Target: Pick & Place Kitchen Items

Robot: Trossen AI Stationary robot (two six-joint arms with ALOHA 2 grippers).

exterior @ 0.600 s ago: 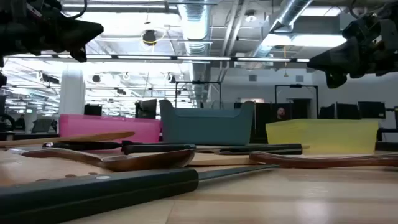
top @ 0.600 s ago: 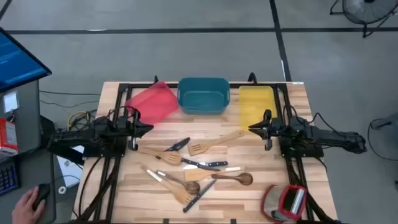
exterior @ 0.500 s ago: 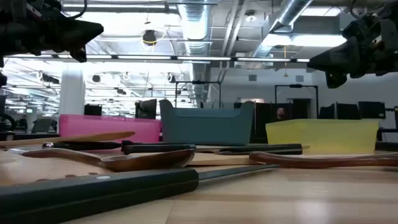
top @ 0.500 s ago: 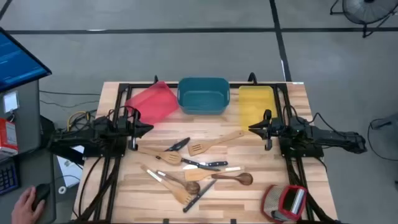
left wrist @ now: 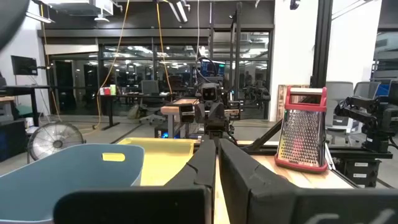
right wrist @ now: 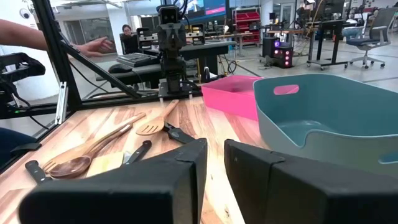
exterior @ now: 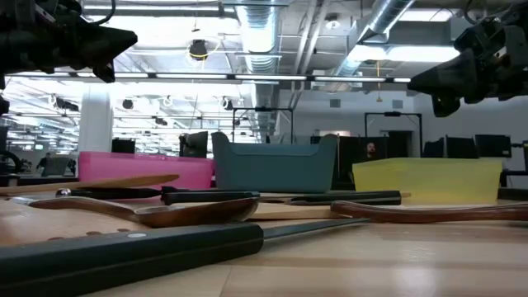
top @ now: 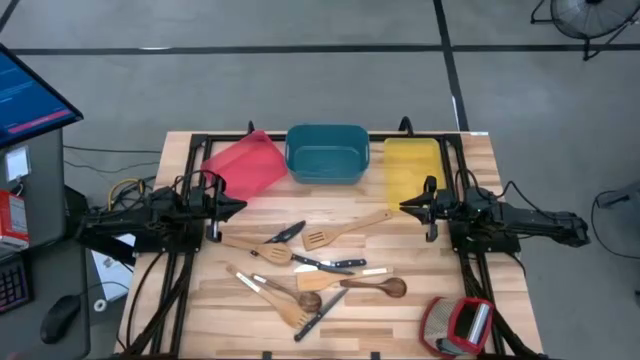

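Both jaws nearly closed and empty, arms parked at the bench's side edges.

We see the left gripper [top: 232,207] and right gripper [top: 408,207] raised above the bench [top: 420,315], fingers a narrow slit apart, holding nothing. The kitchen items [top: 310,265] lie scattered mid-bench, toward the front edge; red tray [top: 245,163], teal tray [top: 326,152] and yellow tray [top: 409,165] line the back edge. We judge picking hasn't begun: we'd open wide, start with the outlying slotted spatula [top: 345,231], and grip across its handle, avoiding overlapped pieces.
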